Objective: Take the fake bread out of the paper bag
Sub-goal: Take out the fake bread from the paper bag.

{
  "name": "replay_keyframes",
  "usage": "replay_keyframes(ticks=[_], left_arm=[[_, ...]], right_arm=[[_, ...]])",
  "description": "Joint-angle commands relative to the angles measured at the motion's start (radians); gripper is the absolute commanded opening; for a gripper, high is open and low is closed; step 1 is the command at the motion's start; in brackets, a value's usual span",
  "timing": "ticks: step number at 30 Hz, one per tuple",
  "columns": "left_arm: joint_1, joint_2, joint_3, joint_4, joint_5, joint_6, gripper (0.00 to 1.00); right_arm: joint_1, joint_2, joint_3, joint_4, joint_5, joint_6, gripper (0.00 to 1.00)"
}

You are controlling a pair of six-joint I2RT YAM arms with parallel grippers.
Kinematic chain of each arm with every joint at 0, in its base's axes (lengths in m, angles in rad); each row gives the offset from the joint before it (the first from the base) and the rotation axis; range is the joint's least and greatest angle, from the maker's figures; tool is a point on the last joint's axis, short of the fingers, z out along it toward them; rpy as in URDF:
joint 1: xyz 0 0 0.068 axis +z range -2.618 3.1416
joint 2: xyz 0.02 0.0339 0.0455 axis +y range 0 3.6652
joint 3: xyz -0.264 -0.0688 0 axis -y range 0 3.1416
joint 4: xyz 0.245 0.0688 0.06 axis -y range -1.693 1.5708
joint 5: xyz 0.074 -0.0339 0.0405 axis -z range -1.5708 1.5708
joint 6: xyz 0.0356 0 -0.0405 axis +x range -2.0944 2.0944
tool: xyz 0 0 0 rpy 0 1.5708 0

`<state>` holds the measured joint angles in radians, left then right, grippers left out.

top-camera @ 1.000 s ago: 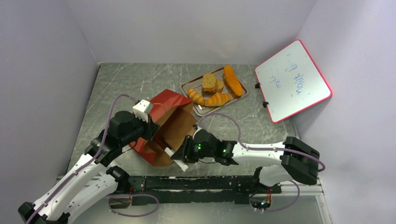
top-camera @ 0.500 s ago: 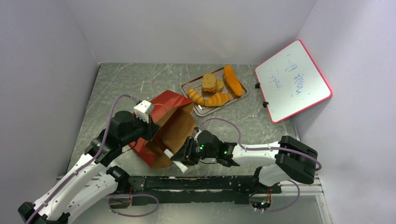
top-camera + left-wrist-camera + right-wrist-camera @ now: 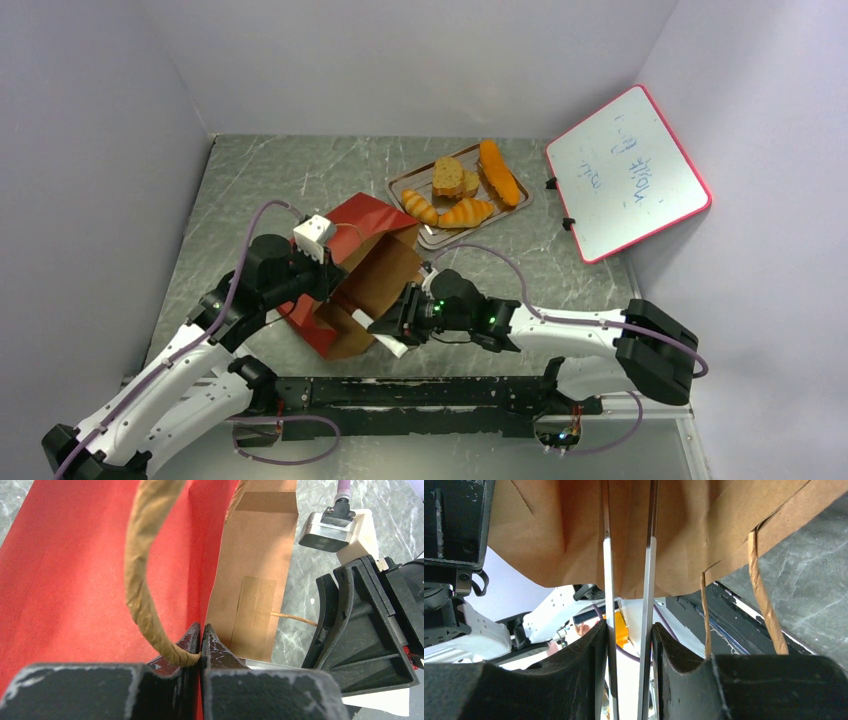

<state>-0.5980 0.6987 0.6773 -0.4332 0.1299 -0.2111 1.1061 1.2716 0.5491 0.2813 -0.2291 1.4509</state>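
1. Left gripper (image 3: 201, 636): jaws pressed together on the rim of the tall red, kraft-lined paper bag (image 3: 362, 216), at its twisted cord handle (image 3: 144, 580).
2. Right gripper (image 3: 629, 628), at the bag's mouth: clamped on two thin silver strips (image 3: 647, 605) running against the brown lining.
3. Golden-orange toy breads (image 3: 465, 212): outside the bag on the flat grey metal tray (image 3: 393, 185), well beyond both grippers.

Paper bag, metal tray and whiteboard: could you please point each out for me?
paper bag (image 3: 365, 217): top view, on its red outer side.
metal tray (image 3: 397, 187): top view, on its left rim corner.
whiteboard (image 3: 625, 170): top view, on its white face.
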Motion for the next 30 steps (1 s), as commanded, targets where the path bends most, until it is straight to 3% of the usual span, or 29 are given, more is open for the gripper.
replay_keyframes(ticks=[1,21,30], left_arm=[[0.002,0.005,0.0,0.05,0.041,0.023,0.07],[-0.111,0.024,-0.016,0.074,-0.018,0.03,0.07],[-0.12,0.022,-0.018,0.078,-0.038,0.044,0.07]], right_arm=[[-0.004,-0.012,0.043,-0.027,-0.006,-0.017,0.37],[-0.011,0.052,0.062,-0.045,-0.037,0.001,0.37],[-0.009,0.009,0.035,-0.079,-0.037,0.017,0.36]])
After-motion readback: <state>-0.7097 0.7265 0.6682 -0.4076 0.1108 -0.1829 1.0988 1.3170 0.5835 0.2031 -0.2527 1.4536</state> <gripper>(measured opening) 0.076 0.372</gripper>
